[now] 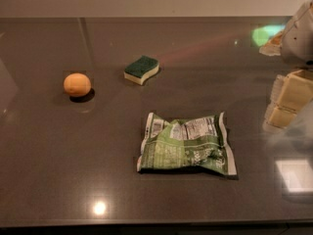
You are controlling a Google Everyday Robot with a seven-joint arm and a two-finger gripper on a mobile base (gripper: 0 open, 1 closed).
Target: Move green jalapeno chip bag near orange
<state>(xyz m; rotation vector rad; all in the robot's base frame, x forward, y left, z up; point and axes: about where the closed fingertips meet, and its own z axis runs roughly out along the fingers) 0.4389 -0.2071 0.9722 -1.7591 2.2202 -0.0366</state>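
The green jalapeno chip bag point(187, 144) lies flat on the dark countertop, a little right of centre, with its white label panel facing up. The orange point(77, 84) sits on the counter at the left, well apart from the bag. My gripper point(287, 103) hangs at the right edge of the view, above the counter, to the right of the bag and a little farther back. It does not touch the bag and nothing shows in it.
A yellow sponge with a green top point(141, 69) lies behind the bag, between it and the orange. The dark glossy countertop point(58, 170) runs to a pale wall at the back, and its front edge is at the bottom of the view.
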